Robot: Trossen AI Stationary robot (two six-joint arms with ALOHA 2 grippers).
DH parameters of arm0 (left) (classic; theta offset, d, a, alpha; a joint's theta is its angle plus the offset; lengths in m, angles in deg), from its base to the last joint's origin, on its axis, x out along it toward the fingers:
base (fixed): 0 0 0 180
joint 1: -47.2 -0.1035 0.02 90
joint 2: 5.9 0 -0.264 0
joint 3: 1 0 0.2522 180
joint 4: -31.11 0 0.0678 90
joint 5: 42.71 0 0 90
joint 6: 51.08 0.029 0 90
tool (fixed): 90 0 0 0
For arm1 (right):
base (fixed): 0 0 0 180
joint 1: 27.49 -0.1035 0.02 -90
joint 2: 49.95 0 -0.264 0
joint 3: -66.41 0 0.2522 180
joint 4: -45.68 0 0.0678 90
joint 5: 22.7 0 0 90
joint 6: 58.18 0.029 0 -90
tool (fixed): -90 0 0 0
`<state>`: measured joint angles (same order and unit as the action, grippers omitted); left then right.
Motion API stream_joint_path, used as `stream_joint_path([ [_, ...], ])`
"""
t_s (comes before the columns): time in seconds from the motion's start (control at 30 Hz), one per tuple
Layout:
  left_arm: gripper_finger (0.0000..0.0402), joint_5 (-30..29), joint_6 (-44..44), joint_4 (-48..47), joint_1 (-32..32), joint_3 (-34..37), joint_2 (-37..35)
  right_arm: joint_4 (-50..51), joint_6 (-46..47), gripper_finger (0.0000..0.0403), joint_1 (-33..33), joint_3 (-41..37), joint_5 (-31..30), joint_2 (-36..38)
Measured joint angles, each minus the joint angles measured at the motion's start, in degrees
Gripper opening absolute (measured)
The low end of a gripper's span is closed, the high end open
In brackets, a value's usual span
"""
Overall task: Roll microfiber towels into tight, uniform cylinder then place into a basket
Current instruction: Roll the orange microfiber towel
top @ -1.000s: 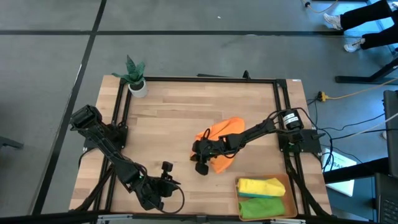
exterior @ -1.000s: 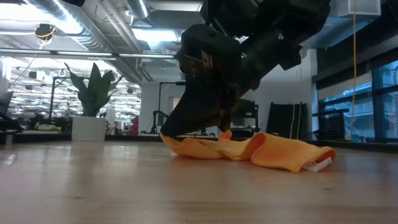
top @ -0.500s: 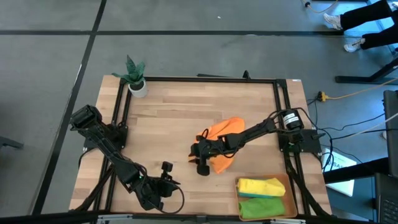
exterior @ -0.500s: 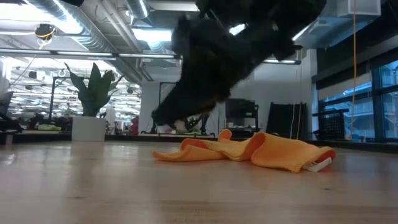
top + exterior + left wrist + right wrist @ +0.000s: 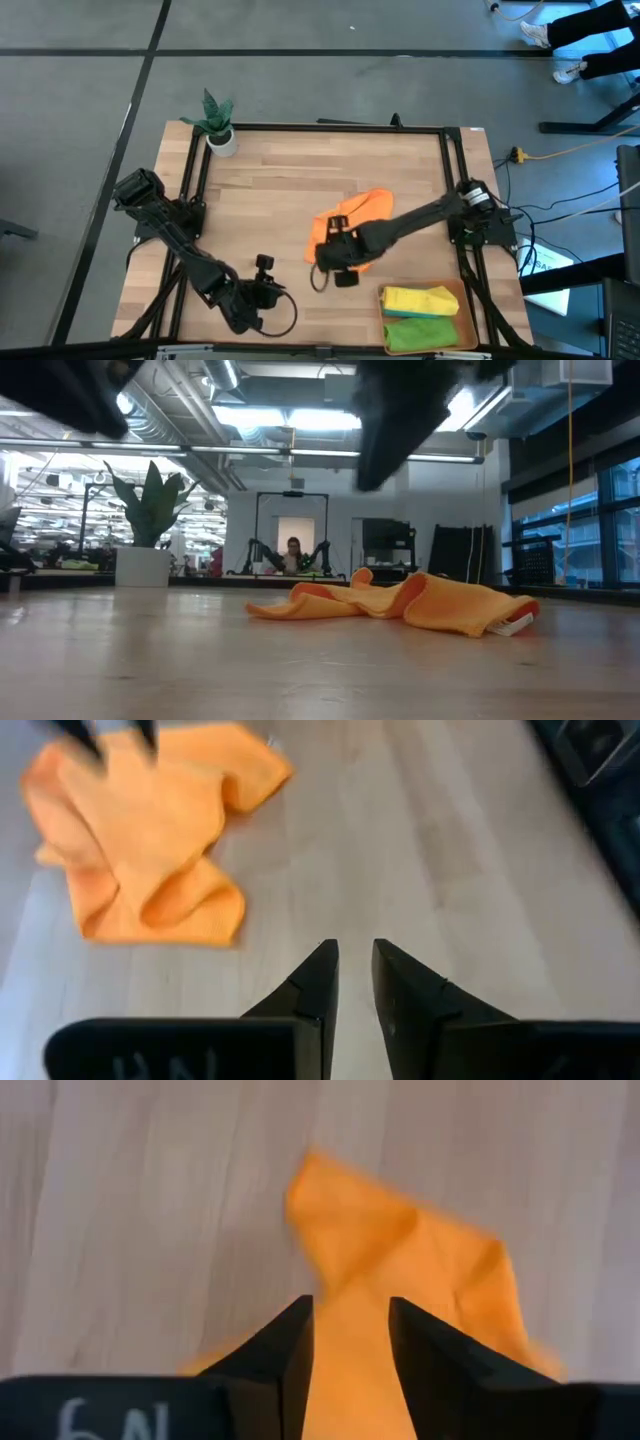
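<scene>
One wooden surface [image 5: 270,190] carries four microfiber towels: one orange towel [image 5: 358,212] crumpled near mid-surface under the narrowly parted, empty right end effector [image 5: 337,264], yellow [image 5: 418,299], teal and green [image 5: 420,331] rolls in one basket [image 5: 459,292] at the front-right corner; left end effector [image 5: 268,292], narrow gap, waits front edge.

This is a robotics lab set in an open-plan office or workshop hall. At mid frame of the high view a wooden table [image 5: 270,190] in a black metal frame stands on grey carpet, with cables [image 5: 560,155] trailing at the right edge. The low view shows exposed ceiling ducts [image 5: 190,400] at upper left, strip lights, tall windows [image 5: 570,520] at right, and a seated person [image 5: 293,553] at centre (behind another two-armed rig).
</scene>
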<state>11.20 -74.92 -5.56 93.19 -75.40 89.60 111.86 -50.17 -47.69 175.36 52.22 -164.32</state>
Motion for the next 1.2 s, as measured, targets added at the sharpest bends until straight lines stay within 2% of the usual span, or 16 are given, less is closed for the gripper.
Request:
stream_joint_path([
  [0.13,0.0057,0.0,-3.2,0.0,-0.6,2.0,0.0,7.0,8.0,0.0133,-3.8,1.9,-3.1,0.0],
  [0.27,0.0057,-0.2,-3.8,1.6,-2.0,3.0,0.0,11.0,14.2,0.0133,-7.3,1.9,-1.9,0.0],
  [0.43,0.0057,-1.3,3.3,12.1,-6.4,6.6,1.3,11.4,19.8,0.0133,-11.4,1.0,-1.3,-0.1],
  [0.57,0.0057,2.9,8.8,17.4,-10.5,8.5,3.7,11.0,23.0,0.0133,-13.6,1.1,-2.0,-0.1],
  [0.67,0.0057,6.3,11.3,18.2,-13.2,8.6,5.2,11.0,24.8,0.0133,-15.0,1.1,-3.2,-0.1],
  [0.83,0.0057,7.1,16.5,20.3,-16.6,8.6,7.5,10.9,26.6,0.0133,-16.7,1.0,-3.3,-0.1],
  [1.1,0.0057,7.4,16.6,19.8,-18.7,8.6,8.1,10.4,27.9,0.0133,-17.2,1.0,-3.4,-0.1],
  [1.2,0.0057,9.2,16.4,19.6,-19.0,8.6,8.1,10.3,27.8,0.0133,-17.1,1.0,-3.6,-0.1],
])
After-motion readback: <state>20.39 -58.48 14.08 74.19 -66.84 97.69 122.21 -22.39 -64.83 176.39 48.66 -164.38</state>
